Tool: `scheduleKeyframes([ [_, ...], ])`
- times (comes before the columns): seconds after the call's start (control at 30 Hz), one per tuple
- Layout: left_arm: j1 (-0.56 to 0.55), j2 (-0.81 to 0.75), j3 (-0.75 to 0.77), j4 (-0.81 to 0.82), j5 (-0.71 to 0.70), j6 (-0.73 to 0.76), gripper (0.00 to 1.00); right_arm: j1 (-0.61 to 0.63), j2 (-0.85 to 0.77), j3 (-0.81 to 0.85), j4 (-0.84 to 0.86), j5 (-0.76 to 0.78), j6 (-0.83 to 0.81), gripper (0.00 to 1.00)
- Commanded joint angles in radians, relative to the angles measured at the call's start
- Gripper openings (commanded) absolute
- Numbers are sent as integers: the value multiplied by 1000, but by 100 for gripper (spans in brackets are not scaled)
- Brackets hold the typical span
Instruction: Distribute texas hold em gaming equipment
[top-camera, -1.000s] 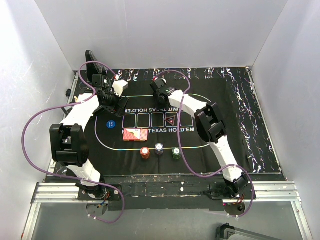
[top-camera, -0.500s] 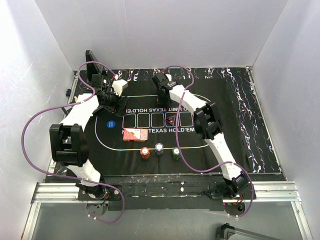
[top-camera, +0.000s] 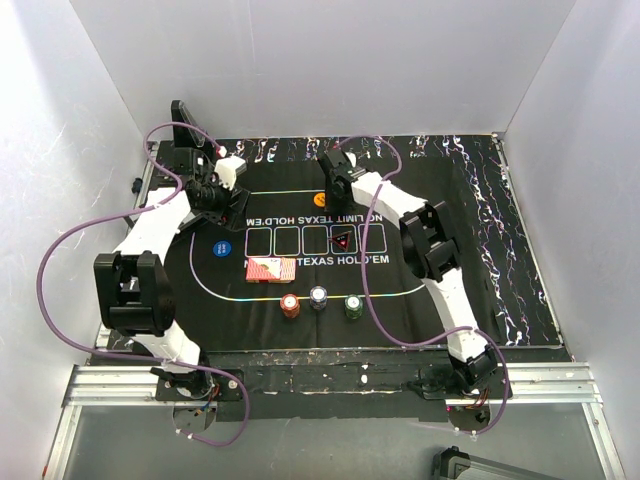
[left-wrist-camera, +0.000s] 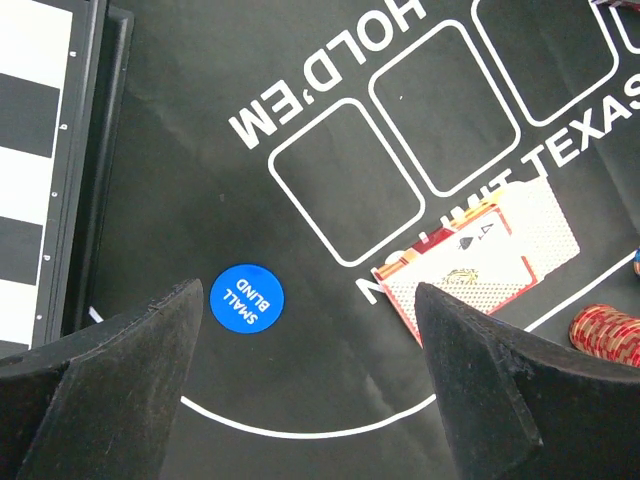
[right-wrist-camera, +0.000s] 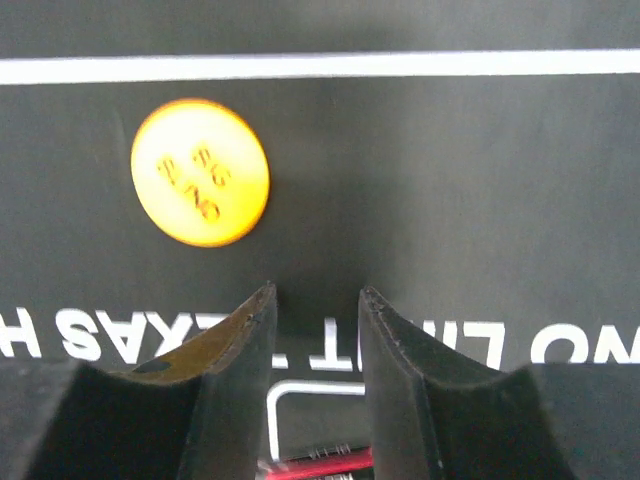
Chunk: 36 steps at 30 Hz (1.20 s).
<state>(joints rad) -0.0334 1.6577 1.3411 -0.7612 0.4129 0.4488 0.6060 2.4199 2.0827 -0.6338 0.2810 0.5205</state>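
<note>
Your right arm has shifted right over the poker mat (top-camera: 215, 280) and swung off the orange button (right-wrist-camera: 200, 171), which now lies uncovered and flat just inside the mat's far white line. The right end effector (right-wrist-camera: 315, 295) hangs a little to the near side and right of that button, not touching it. Its fingers are parted by a narrow gap with nothing between them. That arm stretches long and low from its base toward the far side.

Your left end effector (left-wrist-camera: 308, 300) has drawn back toward the far-left corner and stands wide, holding nothing. Its arm is folded, elbow high at the left edge.

Left of the orange button and nearer you, the blue small-blind button (left-wrist-camera: 246, 296) sits between the left fingers in the wrist view. The playing cards (left-wrist-camera: 480, 260) lie nearer still. Beyond them toward you sit the red chips (top-camera: 290, 305), grey chips (top-camera: 318, 296) and green chips (top-camera: 352, 305). The triangular marker (top-camera: 342, 240) rests just near-right of the orange button. The chessboard (left-wrist-camera: 35, 170) lies far left.
</note>
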Motion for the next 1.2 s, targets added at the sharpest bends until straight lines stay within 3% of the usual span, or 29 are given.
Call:
scheduleKeyframes([
  [0.0,7,-101,21,-15,35,-9,88,50,-174,-205,140,-14,-79,49],
  [0.2,7,-124,6,-43,44,-9,90,92,-214,-305,186,-77,-163,63],
  [0.4,9,-141,6,-72,49,-1,90,115,-226,-360,181,-45,-238,64],
  [0.57,7,-151,12,-82,41,2,91,117,-265,-420,141,9,-235,52],
  [0.83,7,-165,18,-96,41,4,91,117,-410,-665,181,95,-186,45],
  [0.97,7,-171,16,-101,43,7,92,109,-476,-780,171,161,-133,37],
  [1.17,7,-174,3,-110,49,16,93,86,-593,-952,137,257,-33,35],
])
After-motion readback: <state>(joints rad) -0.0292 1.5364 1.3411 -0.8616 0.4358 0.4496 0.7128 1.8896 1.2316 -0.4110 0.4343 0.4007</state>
